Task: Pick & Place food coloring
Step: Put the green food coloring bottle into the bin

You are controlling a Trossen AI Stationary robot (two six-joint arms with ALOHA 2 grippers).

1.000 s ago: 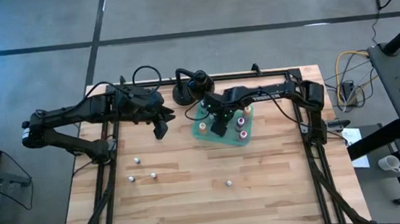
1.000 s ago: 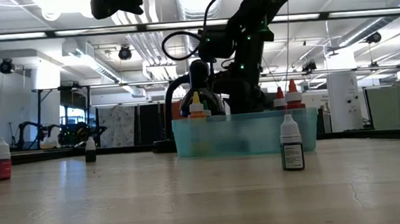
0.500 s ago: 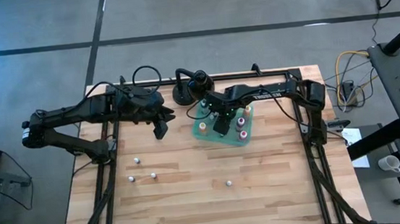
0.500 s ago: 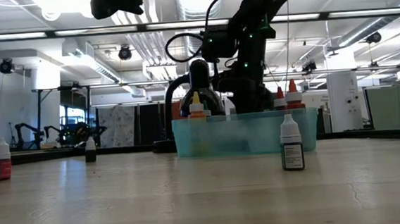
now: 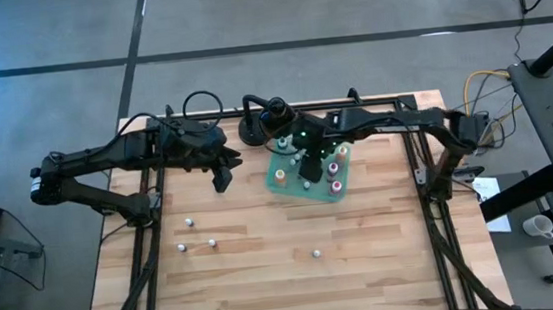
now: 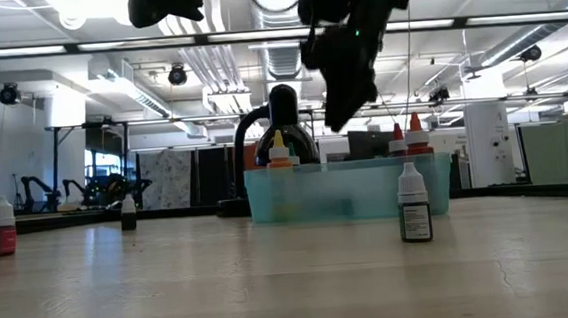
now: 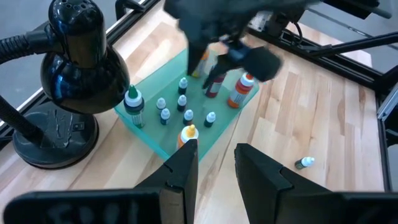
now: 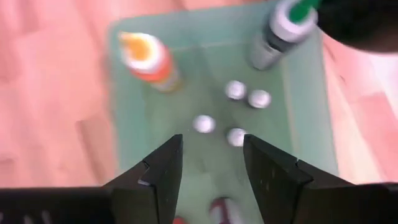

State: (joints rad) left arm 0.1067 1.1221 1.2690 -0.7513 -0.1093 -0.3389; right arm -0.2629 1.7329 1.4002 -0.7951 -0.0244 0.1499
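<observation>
The food coloring bottles are split between two places. Several stand upright in the green tray (image 5: 308,175) (image 8: 211,93), among them an orange-capped one (image 8: 149,59) and a green-capped one (image 8: 283,25). Others stand loose on the table (image 5: 190,223) (image 5: 316,253) (image 6: 414,205). My right gripper (image 8: 211,165) (image 5: 309,164) hangs open above the tray, with nothing between its fingers. My left gripper (image 7: 214,168) (image 5: 221,177) waits open in the air left of the tray, pointing toward it.
A black round-based lamp stand (image 5: 264,121) (image 7: 74,56) stands at the table's far edge, just behind the tray. Bare wood lies along the near half of the table around the loose bottles (image 5: 181,248) (image 5: 213,244).
My right gripper has risen straight up out of the tray, from down among the bottles to well above the tray's rim. The bottles in the tray stay upright. My left arm has kept still.
</observation>
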